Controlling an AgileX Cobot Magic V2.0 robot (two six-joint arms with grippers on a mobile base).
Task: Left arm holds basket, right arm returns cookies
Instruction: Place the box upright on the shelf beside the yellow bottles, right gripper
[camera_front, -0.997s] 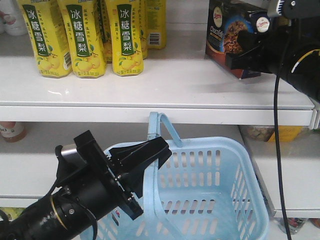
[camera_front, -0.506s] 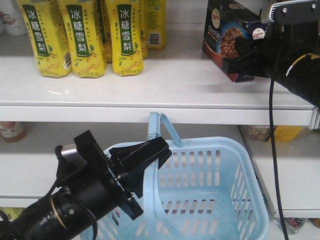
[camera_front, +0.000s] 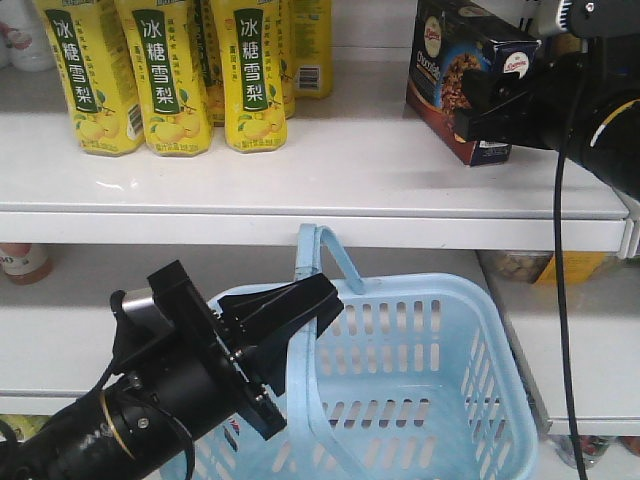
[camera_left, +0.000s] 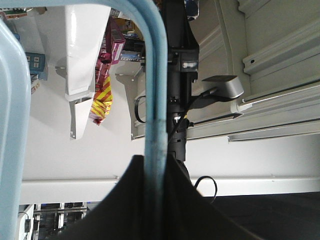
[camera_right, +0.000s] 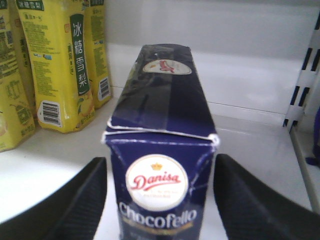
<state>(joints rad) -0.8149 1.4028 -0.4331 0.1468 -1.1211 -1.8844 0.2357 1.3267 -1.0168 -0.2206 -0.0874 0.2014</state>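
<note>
- While the left arm (camera_front: 150, 400) reaches up from the lower left of the front view, its gripper (camera_front: 290, 320) is clamped on one hoop handle (camera_front: 305, 330) of the basket (camera_front: 420, 390); the left wrist view shows the pale blue bar (camera_left: 155, 95) running straight down between the two dark jaws, pinched there.
- There is one basket, light blue with slotted sides, hanging in front of the lower shelf (camera_front: 60, 340); its second handle (camera_front: 325, 250) stands up behind the gripped one.
- The right arm (camera_front: 590, 110) comes in from the upper right, and its gripper (camera_front: 490, 100) sits at the one box of cookies (camera_front: 455, 75).
- In the right wrist view the two fingers (camera_right: 75, 205) stand apart on either side of the dark navy box (camera_right: 162, 165), with a visible gap on each side; whether they touch it further down I cannot tell.
- The box rests on the upper shelf (camera_front: 330, 170), tilted in the front view, well to the right of the drinks.
- Six yellow bottles (camera_front: 250, 75) can be counted on that shelf in the front view, three in the front row and three partly hidden behind; the right wrist view shows four of them (camera_right: 50, 65) left of the box.
</note>
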